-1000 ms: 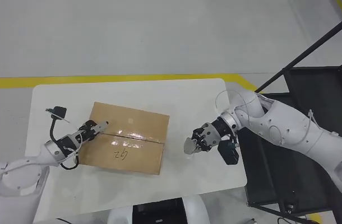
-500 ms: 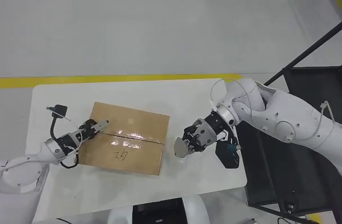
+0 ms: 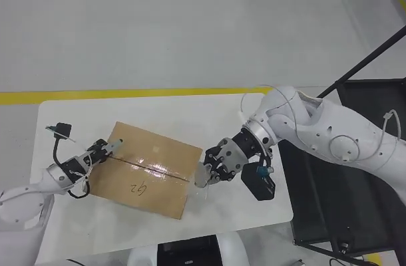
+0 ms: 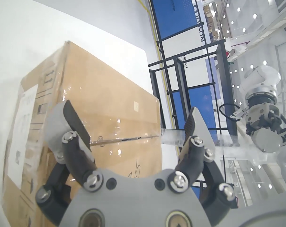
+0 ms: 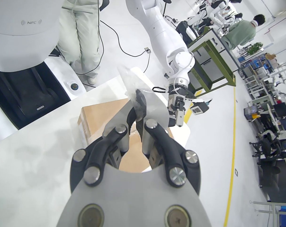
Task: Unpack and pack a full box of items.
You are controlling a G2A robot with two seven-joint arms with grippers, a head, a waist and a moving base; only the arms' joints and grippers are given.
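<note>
Tape (image 5: 147, 100) sits clenched in the right gripper's (image 3: 208, 170) jaws at frame centre, just off the box (image 3: 156, 146) on the tabletop (image 3: 223, 120). We should pull low along the seam (image 3: 150, 167) while the left gripper (image 3: 111, 147), jaws spread, steadies the box's left end.

Left claw (image 4: 131, 108) spread open, right claw (image 5: 139, 100) pinched closed on clear tape (image 5: 128, 81)
</note>
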